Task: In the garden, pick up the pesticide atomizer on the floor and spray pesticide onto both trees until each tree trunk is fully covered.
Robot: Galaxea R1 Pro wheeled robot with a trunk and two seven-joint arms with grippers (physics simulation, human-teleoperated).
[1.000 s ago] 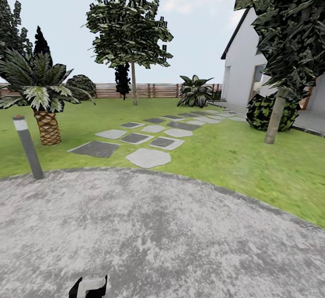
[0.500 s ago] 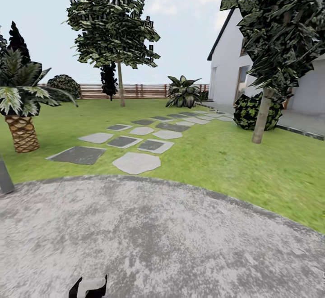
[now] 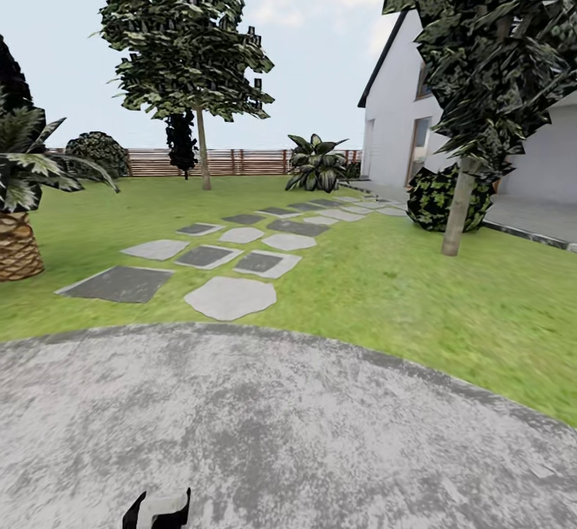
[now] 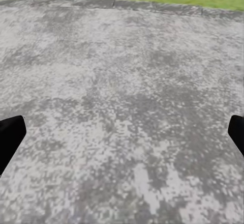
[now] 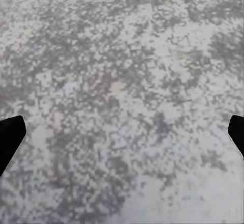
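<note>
- The paving [image 3: 272, 433], mottled grey stone, fills the near ground from 4 to 8 o'clock in the head view; its curved edge meets the lawn [image 3: 385, 288].
- The lawn runs back to a slatted brown fence [image 3: 240, 162] at 12 o'clock.
- A white house [image 3: 401, 112] stands at 2 o'clock, with grey paving along its wall.
- One tree [image 3: 489, 56] rises close at 2 o'clock; its pale trunk [image 3: 457, 212] stands in the grass just in front of a round bush [image 3: 433, 196].
- A second tree [image 3: 186, 48] stands far back at 11 o'clock, near the fence, on a thin trunk [image 3: 203, 156].
- A palm [image 3: 20, 192] with a scaly stump sits at 9 o'clock, cut by the frame edge.
- Stepping stones [image 3: 228, 298] lead from the paving toward 1 o'clock, pale and dark slabs alternating.
- A broad-leaved plant [image 3: 316, 164] stands at 12 to 1 o'clock by the fence.
- The left gripper [image 4: 122, 137] hangs over bare paving, its dark fingertips [image 4: 10, 137] spread wide with nothing between.
- The right gripper [image 5: 122, 137] is likewise spread wide above paving, holding nothing.
- The sprayer is not to be made out in these views.
</note>
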